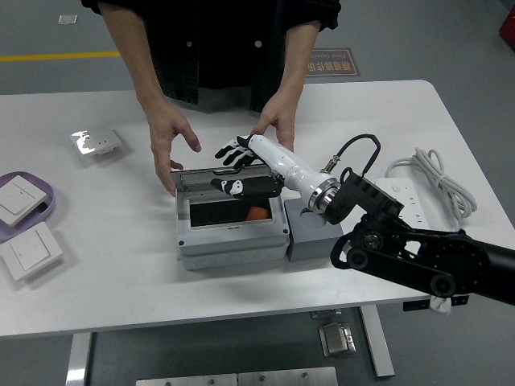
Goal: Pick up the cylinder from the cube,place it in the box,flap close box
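The grey box (pixel 232 241) stands at the table's middle, its clear lid (pixel 233 193) partly tilted but still well open. The orange cylinder (pixel 257 214) lies inside the box at the right. My right hand (pixel 237 169) is open, fingers spread, its thumb in front of the lid, below its top edge. The grey cube (pixel 315 235) stands against the box's right side, partly hidden by my right arm. A person at the far side holds both hands at the box's back: one hand (pixel 170 137) at the left, the other hand (pixel 273 121) behind my hand. My left arm is out of view.
A purple tray with a white switch (pixel 18 201) and a second switch (pixel 30 251) lie at the left edge. A small plate (pixel 95 142) lies at the back left. A white power strip and cable (pixel 426 181) lie at the right.
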### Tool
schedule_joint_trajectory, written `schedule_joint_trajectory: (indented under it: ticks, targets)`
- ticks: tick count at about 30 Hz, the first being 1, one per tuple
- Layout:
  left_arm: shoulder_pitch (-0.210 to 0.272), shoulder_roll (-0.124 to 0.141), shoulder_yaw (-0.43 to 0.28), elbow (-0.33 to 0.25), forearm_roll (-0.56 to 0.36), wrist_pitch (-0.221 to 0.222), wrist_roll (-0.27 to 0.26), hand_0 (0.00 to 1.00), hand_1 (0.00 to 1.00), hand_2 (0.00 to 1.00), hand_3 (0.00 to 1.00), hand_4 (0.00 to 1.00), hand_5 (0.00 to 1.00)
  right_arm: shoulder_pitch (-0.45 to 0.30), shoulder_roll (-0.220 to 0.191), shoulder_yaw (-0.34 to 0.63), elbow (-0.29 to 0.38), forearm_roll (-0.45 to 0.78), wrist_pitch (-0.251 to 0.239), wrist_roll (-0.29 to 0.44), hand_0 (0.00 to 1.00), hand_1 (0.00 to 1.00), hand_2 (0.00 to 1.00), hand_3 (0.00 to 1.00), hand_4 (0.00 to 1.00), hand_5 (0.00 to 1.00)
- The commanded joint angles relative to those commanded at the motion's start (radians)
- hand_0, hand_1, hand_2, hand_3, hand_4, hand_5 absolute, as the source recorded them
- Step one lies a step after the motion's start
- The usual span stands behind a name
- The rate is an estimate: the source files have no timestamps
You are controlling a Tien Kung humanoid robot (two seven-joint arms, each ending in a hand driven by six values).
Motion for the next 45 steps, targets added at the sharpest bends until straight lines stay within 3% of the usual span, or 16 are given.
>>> schedule_joint_trajectory:
  ticks: [4,10,17,27,33,45]
  targets:
    - [0.001,0.000,0.002,0.000,-0.002,0.002,-0.001,0.633,0.631,0.558,0.614,0.666,0.339,-0.019,-0.015,-0.002,0.059,-0.049,0.018,-0.032,0.633,0.578,0.618,0.661,0.778,0.423]
    - [-0.002,0.000,0.008,0.001,-0.010,0.005,-0.004,0.632,0.631,0.557,0.615,0.666,0.339,-0.044,-0.023,0.015,0.075,-0.075,0.072,-0.070,0.624,0.588,0.621,0.663,0.766,0.441]
    - [0.002,-0.001,0.008,0.004,-0.011,0.006,-0.005,0.632,0.631,0.557,0.615,0.667,0.339,-0.132,-0.060,0.161,0.085,-0.082,0.056,-0.054,0.630,0.588,0.630,0.668,0.758,0.440]
    - [0.013,-0.004,0.041,0.001,-0.054,0.014,-0.019,0.632,0.631,0.557,0.614,0.667,0.340,-0.354,-0.091,0.488,0.091,0.018,-0.041,0.115,0.623,0.589,0.627,0.667,0.755,0.445]
    - [0.020,0.003,0.053,0.000,-0.068,0.016,-0.024,0.632,0.631,0.557,0.615,0.667,0.339,-0.484,-0.085,0.679,0.039,0.136,-0.054,0.218,0.601,0.564,0.616,0.659,0.753,0.442]
    - [0.016,0.013,0.078,-0.004,-0.091,0.023,-0.036,0.632,0.631,0.558,0.615,0.667,0.338,-0.583,-0.047,0.955,-0.027,0.348,-0.064,0.369,0.605,0.579,0.611,0.648,0.729,0.418]
